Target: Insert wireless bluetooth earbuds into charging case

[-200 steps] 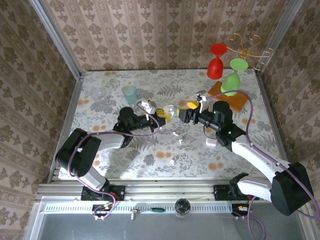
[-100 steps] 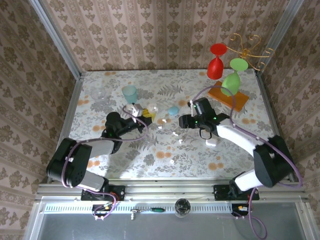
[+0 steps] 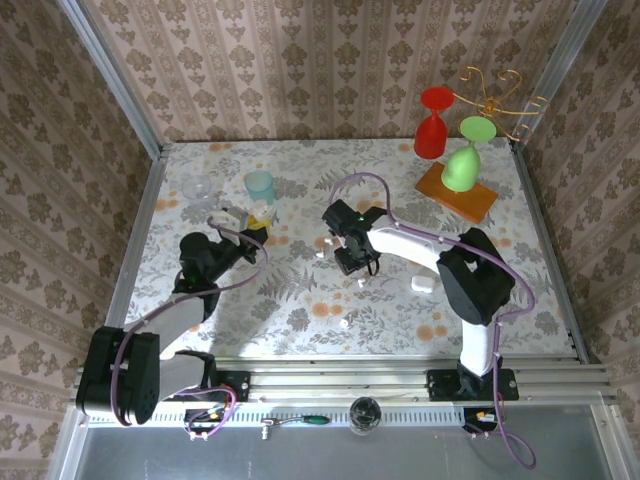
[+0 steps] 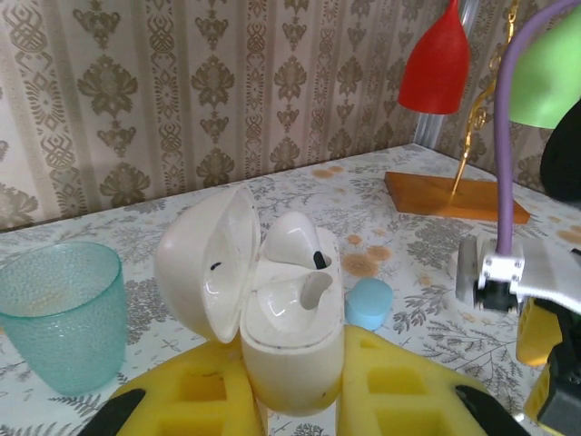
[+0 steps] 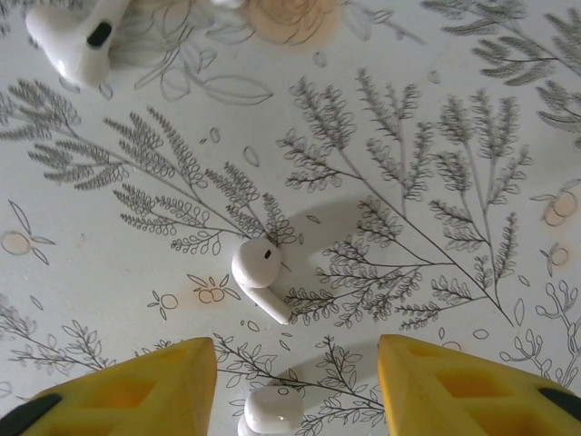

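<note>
From the top camera I see the right end effector pointing down at the middle of the desk, with loose earbuds just beside it on the near side. The left end effector is well apart, to the left.

In the left wrist view its fingers are clamped on the open charging case, and a seated earbud seems to be inside.

In the right wrist view the fingers are spread wide and hold nothing. A glossy white earbud lies just ahead between them, its stem slanting toward the right finger, so I judge the right arm nearer
</note>
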### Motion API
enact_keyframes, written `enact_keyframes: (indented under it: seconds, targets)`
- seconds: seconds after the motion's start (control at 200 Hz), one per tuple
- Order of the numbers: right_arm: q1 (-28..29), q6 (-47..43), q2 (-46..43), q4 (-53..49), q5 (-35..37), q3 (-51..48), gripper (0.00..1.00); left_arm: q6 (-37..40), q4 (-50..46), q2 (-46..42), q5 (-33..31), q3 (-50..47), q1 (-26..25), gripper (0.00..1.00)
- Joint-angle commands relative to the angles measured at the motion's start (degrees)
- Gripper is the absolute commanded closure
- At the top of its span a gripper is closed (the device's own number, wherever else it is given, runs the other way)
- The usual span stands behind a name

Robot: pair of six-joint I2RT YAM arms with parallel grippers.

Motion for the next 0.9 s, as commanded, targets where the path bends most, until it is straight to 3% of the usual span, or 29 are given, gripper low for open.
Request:
enact_keyframes:
  seconds: [0.0,0.495,0.895]
  targets:
    - [0.99,-3.03,3.71,-7.46,3.91,3.97,0.51,1.76,-2.4,-0.94,-1.47,0.03,0.34,1.0]
    - [1.63,-6.13,11.98,-10.74,2.59,13.12,0.61,2.3,-2.28,-0.35,-0.48,-0.49,-0.06,1.0]
    - [1.49,-4.79,14.81,-11.75,3.98,14.54,0.69,2.29,-2.22,0.45,0.39,-0.14,-0.66,1.0]
